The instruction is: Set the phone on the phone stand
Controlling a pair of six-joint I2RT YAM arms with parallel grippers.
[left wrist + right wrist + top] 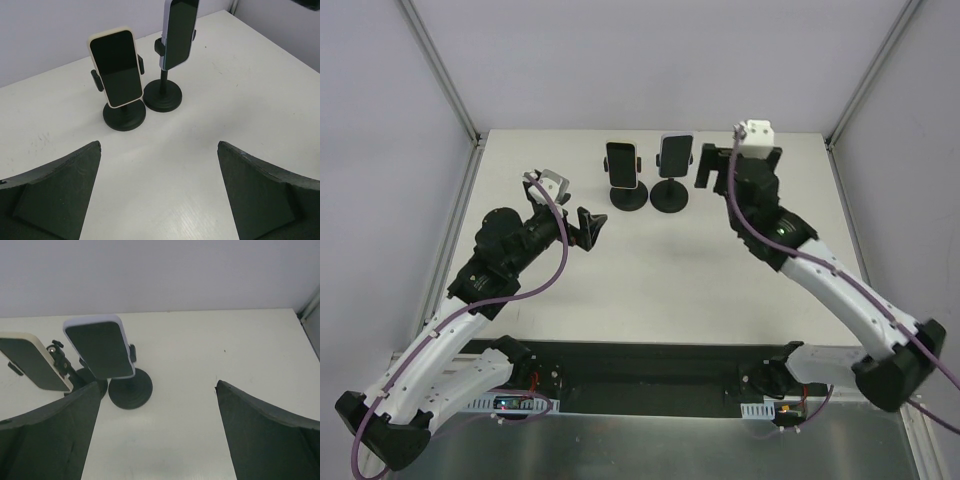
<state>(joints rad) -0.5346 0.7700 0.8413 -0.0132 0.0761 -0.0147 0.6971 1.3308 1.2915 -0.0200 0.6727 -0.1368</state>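
The left gripper (588,226) gapes wide and empty at eight o'clock of the cream phone (621,164). That phone and the lilac phone (674,155) are each clamped in a phone stand (669,196) at the table's (650,270) twelve o'clock. The right gripper (738,165), at three o'clock of them, also gapes empty. The phones look rigid and glass-slick, so they are probably best pinched across their long edges.

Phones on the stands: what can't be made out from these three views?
- Left wrist view: top of the lavender phone, cut off by the upper edge.
- Right wrist view: part of the cream phone, cut off by the left edge; its stand base, mostly behind a finger of the right gripper.
- All views: how the clamps grip the phones' backs, hidden by the phones themselves.
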